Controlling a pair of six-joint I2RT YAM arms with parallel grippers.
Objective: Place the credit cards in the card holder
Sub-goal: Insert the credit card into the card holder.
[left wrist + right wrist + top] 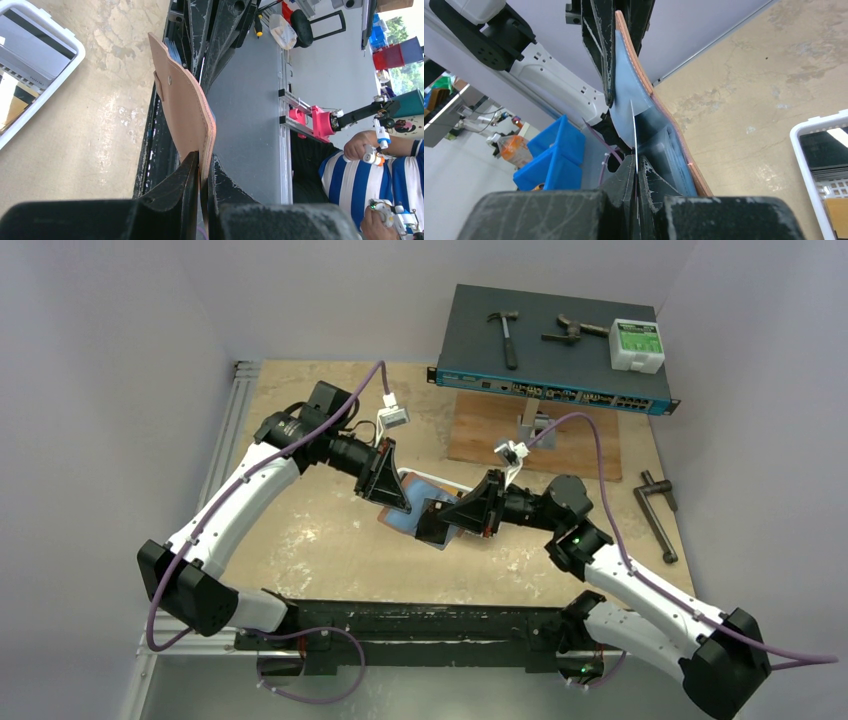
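The card holder (184,97) is held on edge above the table with my left gripper (204,161) shut on its lower rim. Its leather outside and snap button face the left wrist camera. Its blue inside (628,75) faces my right gripper (636,167), which is shut on a thin credit card (634,131) seen edge-on, its front edge at the holder's inner pockets. From above, the left gripper (390,492) and the right gripper (452,522) meet mid-table with the dark card (436,521) against the holder (407,496). More credit cards (30,47) lie in a white tray (75,47).
The white tray (800,160) sits on the table just behind the grippers, its rim (432,478) peeking out. A network switch (550,350) carrying a hammer, tools and a white box stands at the back. A metal clamp (655,512) lies at the right. A black rail (420,625) runs along the near edge.
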